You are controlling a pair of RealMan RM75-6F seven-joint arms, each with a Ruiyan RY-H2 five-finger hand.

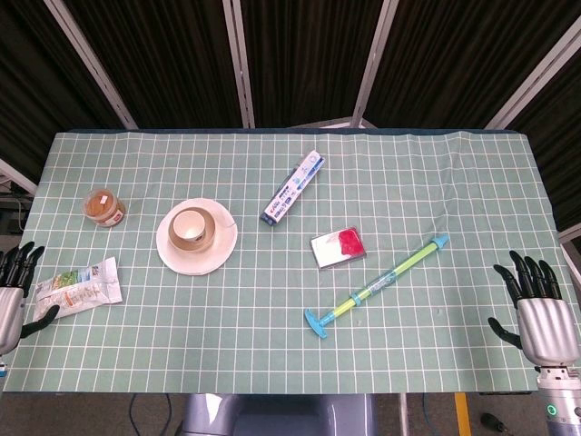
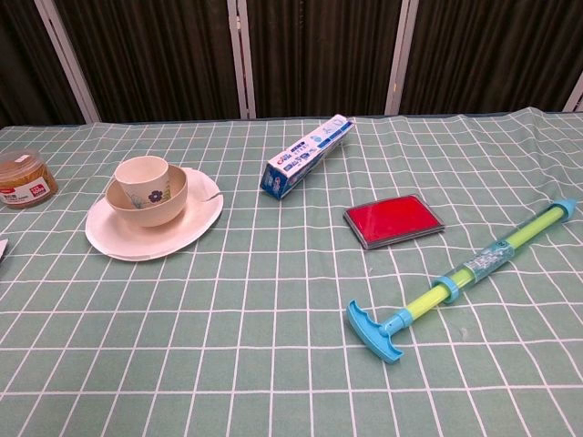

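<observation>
The left robot hand (image 1: 16,291) rested at the near-left edge of the counter (image 1: 454,182), fingers spread and holding nothing. Just to its right lay a flat snack packet (image 1: 78,286), with the thumb tip touching or almost touching the packet's near-left corner; the head view did not settle which. The packet's long axis ran left to right with a slight tilt, its right end a little farther away, so it lay sideways across the hand's reach rather than pointing at it.

The right robot hand (image 1: 542,309) sat at the near-right edge, fingers likewise apart and empty. Nearest to it was a blue-and-green toy water pump (image 1: 379,284), lying well to its left on a diagonal, with the T-handle (image 2: 374,331) at the near-left and the nozzle at the far-right end, the end closer to this hand.

Elsewhere stood a small brown-lidded jar (image 1: 105,207), a white plate (image 1: 172,250) carrying a bowl with a cup (image 2: 142,175) inside, a toothpaste box (image 1: 293,188) and a red-topped tin (image 1: 337,247). The chest view showed neither hand.
</observation>
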